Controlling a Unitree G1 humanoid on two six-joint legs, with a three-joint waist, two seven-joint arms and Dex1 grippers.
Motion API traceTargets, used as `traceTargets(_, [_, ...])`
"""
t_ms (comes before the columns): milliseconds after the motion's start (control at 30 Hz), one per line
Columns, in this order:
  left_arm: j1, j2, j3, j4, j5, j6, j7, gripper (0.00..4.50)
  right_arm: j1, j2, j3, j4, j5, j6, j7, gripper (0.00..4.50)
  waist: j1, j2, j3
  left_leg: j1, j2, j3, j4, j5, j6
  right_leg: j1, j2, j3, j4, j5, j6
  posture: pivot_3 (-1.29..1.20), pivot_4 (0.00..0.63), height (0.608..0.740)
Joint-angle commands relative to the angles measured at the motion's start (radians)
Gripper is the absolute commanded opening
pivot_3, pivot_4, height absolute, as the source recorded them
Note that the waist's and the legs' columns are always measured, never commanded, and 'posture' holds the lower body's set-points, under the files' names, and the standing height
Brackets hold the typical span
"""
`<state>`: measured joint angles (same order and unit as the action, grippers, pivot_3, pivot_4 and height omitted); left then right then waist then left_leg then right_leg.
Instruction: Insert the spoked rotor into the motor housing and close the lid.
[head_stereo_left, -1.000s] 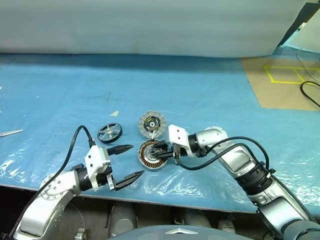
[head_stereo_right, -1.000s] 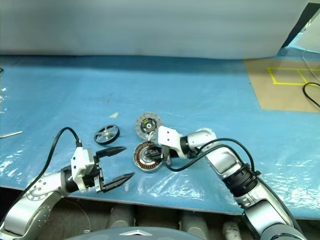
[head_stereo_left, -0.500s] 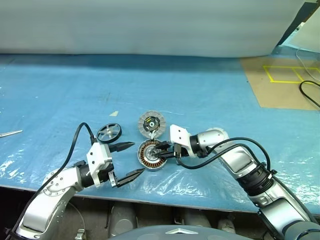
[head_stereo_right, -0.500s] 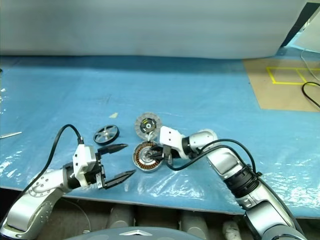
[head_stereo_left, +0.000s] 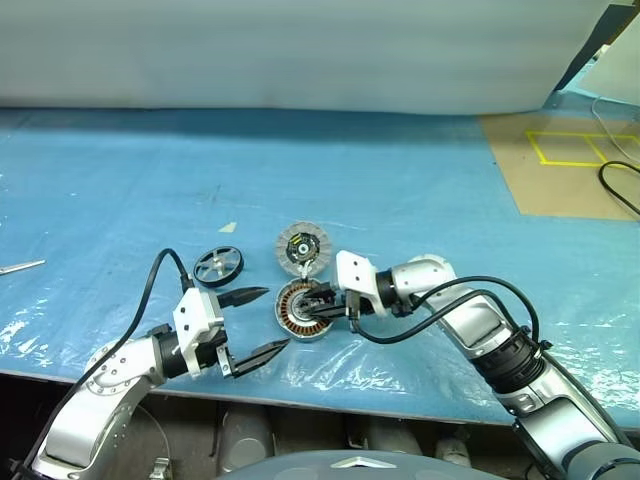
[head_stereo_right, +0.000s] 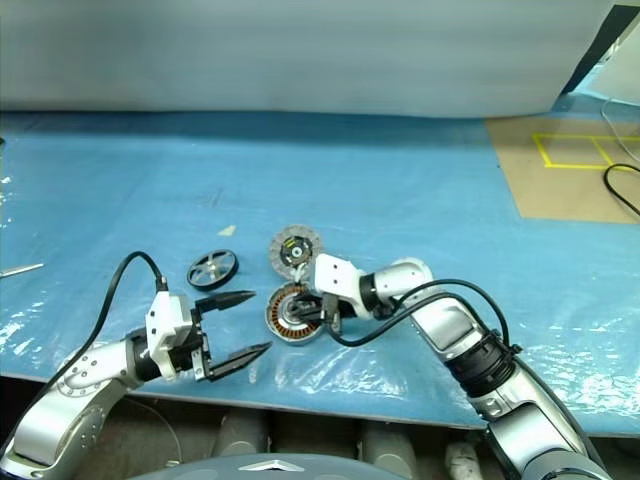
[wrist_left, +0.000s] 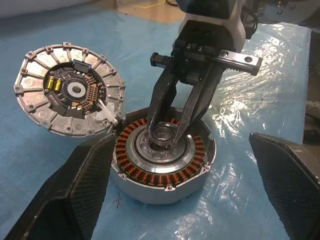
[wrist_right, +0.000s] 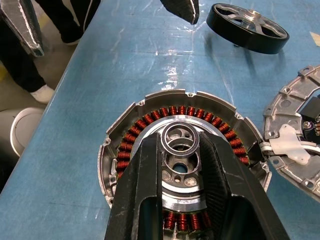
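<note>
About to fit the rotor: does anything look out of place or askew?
Yes: the right gripper is clamped on a small silver ring just over the hub of the copper-wound grey motor housing, blocking the black-rimmed spoked rotor. The white-segmented round lid lies open alongside.

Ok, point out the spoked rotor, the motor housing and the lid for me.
spoked rotor (head_stereo_left: 219, 266), left eye view, on its central hub.
motor housing (wrist_left: 165, 176), left wrist view, on the copper windings at the front.
lid (wrist_left: 70, 91), left wrist view, on its dark centre.
</note>
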<state>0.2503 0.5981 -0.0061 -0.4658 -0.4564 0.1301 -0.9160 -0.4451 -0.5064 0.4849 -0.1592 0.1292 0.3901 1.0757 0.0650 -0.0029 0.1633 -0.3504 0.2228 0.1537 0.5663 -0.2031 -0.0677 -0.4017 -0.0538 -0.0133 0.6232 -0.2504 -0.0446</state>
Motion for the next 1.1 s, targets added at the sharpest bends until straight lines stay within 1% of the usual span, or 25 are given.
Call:
traceTargets(33, [0.007, 0.004, 0.007, -0.021, 0.0, -0.013, -0.003, 4.5, 0.007, 0.0, 0.006, 0.002, -0.014, -0.028, 0.006, 0.66, 0.0, 0.0, 0.0, 0.0, 0.0, 0.0, 0.0, 0.0, 0.0, 0.0, 0.0, 0.0, 0.0, 0.0, 0.0, 0.0, 0.15, 0.74])
traceTargets(467, [-0.009, 0.008, 0.009, -0.041, -0.009, 0.015, 0.01, 4.5, 0.014, 0.005, 0.015, 0.028, -0.042, -0.041, -0.006, 0.66, 0.0, 0.0, 0.0, 0.0, 0.0, 0.0, 0.001, 0.0, 0.0, 0.0, 0.0, 0.0, 0.001, 0.0, 0.0, 0.0, 0.15, 0.74])
traceTargets(533, [-0.012, 0.01, 0.012, -0.04, -0.01, 0.018, 0.009, 4.5, 0.014, 0.012, 0.012, 0.03, -0.044, -0.041, -0.013, 1.4, 0.0, 0.0, 0.0, 0.0, 0.0, 0.0, 0.001, 0.0, 0.0, 0.0, 0.0, 0.0, 0.001, 0.0, 0.0, 0.0, 0.15, 0.74])
traceTargets(667, [-0.013, 0.015, 0.018, -0.05, -0.017, 0.031, 0.009, 4.5, 0.003, 0.014, -0.003, 0.014, -0.027, -0.003, -0.004, 2.63, 0.0, 0.0, 0.0, 0.0, 0.0, 0.0, 0.001, 0.0, 0.0, 0.0, 0.0, 0.0, 0.001, 0.0, 0.0, 0.0, 0.15, 0.74])
traceTargets(767, [-0.012, 0.016, 0.021, -0.051, -0.02, 0.037, 0.011, 4.5, -0.013, -0.001, -0.035, -0.004, -0.002, 0.008, 0.01, 2.63, 0.0, 0.0, 0.0, 0.0, 0.0, 0.0, 0.001, 0.0, 0.0, 0.0, 0.0, 0.0, 0.001, 0.0, 0.0, 0.0, 0.15, 0.74])
traceTargets(867, [-0.015, 0.015, 0.02, -0.059, -0.025, 0.048, 0.017, 4.5, -0.035, -0.009, -0.082, -0.053, 0.064, 0.071, 0.034, 2.63, 0.0, 0.0, 0.0, 0.0, 0.0, 0.0, 0.001, 0.0, 0.0, 0.0, 0.0, 0.0, 0.001, 0.0, 0.0, 0.0, 0.15, 0.74])
traceTargets(1033, [-0.033, 0.008, 0.01, -0.064, -0.027, 0.064, 0.026, 4.5, -0.09, 0.012, -0.143, -0.091, 0.151, 0.176, 0.033, 2.63, -0.001, 0.0, 0.0, 0.0, 0.0, 0.0, 0.001, 0.0, 0.0, 0.0, 0.0, 0.0, 0.001, 0.0, 0.0, 0.0, 0.15, 0.74])
traceTargets(1100, [-0.039, 0.006, 0.007, -0.066, -0.028, 0.069, 0.029, 4.5, -0.095, 0.017, -0.14, -0.096, 0.154, 0.184, 0.029, 2.2, 0.0, 0.0, 0.0, 0.001, 0.0, 0.0, 0.001, 0.0, 0.0, 0.0, 0.0, 0.0, 0.001, 0.0, 0.0, 0.0, 0.15, 0.74])
